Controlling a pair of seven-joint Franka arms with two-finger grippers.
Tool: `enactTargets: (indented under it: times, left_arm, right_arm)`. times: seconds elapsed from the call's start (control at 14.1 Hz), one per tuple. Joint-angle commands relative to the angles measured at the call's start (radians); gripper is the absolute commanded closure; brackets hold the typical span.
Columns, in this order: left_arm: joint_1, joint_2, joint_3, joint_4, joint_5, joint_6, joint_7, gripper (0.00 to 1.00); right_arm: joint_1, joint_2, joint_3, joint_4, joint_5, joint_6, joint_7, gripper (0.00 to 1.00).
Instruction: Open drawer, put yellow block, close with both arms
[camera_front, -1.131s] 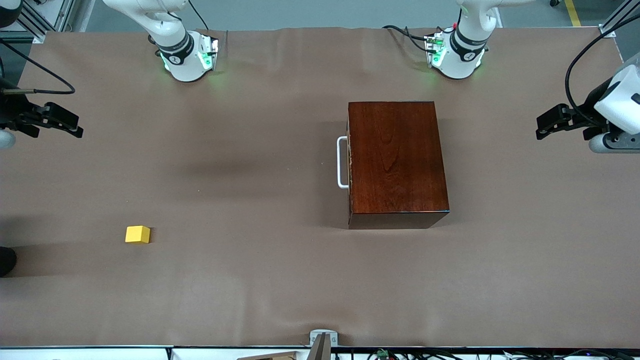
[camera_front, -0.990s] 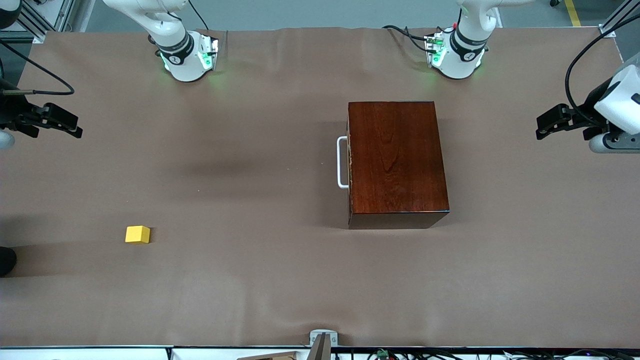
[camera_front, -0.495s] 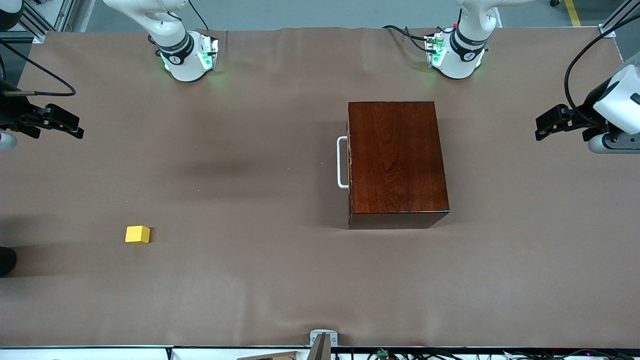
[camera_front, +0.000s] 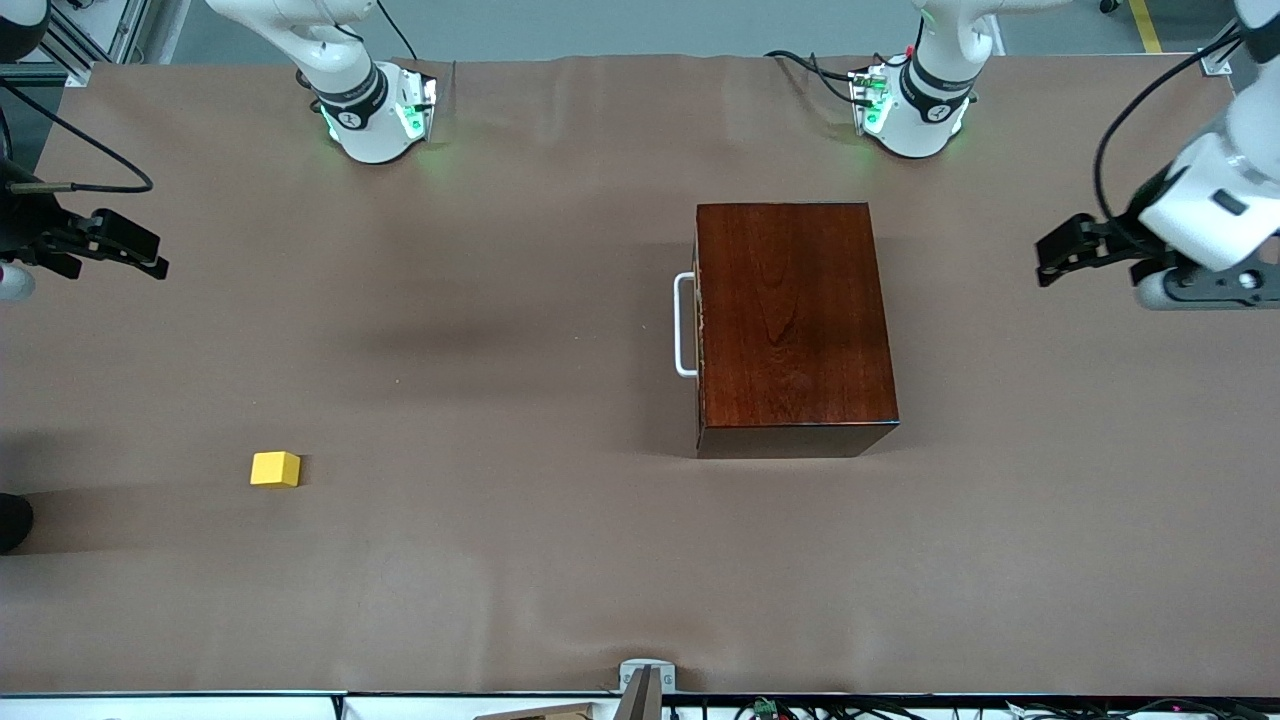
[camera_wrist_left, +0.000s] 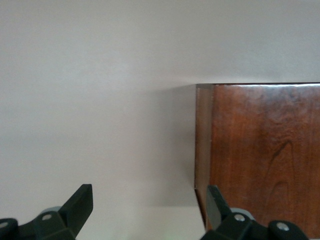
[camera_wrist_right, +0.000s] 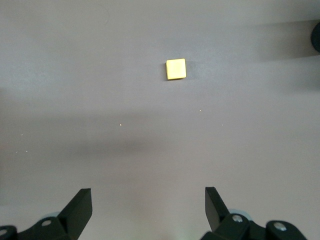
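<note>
Both tools gape empty: left tool (camera_front: 1050, 262) beside the box (camera_front: 790, 325), handle (camera_front: 684, 325) facing the right tool (camera_front: 150, 258), with the block (camera_front: 275, 468) nearer it.

- We see a robotics lab, not a home: two white arms (camera_front: 345, 90) stand bolted on green-lit bases along a broad table (camera_front: 500, 560) under plain brown cloth.
- We see loose black cables (camera_front: 810, 65), aluminium framing (camera_front: 80, 40) and grey floor with yellow tape (camera_front: 1145, 25) around it.
</note>
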Motion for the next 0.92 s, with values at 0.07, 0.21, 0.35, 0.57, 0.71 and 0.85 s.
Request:
enactTargets:
  times: [0.07,0.21,0.35,0.57,0.71,0.85]
  left_arm:
    - [-0.089,0.047,-0.087,0.013,-0.014,0.017,-0.123,0.0]
    - [-0.211,0.117,-0.103,0.088,-0.012,0.015,-0.339,0.0]
    - [-0.349,0.185,-0.099,0.139,-0.007,0.017,-0.444,0.0]
    - [-0.521,0.269,-0.092,0.196,-0.007,0.055,-0.657,0.0]
    - [-0.593,0.312,-0.092,0.197,-0.009,0.142,-0.769,0.0]
    - [-0.641,0.364,-0.091,0.197,-0.007,0.196,-0.769,0.0]
  right_arm:
    - [-0.019,-0.008,0.011,-0.019,0.0,0.008,-0.008,0.0]
    - [-0.019,-0.008,0.011,-0.02,0.0,0.008,-0.008,0.0]
    - [-0.016,-0.008,0.011,-0.02,0.0,0.012,-0.008,0.0]
    - [-0.02,-0.006,0.011,-0.025,0.0,0.012,-0.008,0.0]
    - [-0.023,0.001,0.009,-0.026,0.0,0.012,-0.008,0.0]
    - [-0.023,0.011,0.009,-0.034,0.0,0.031,-0.008,0.0]
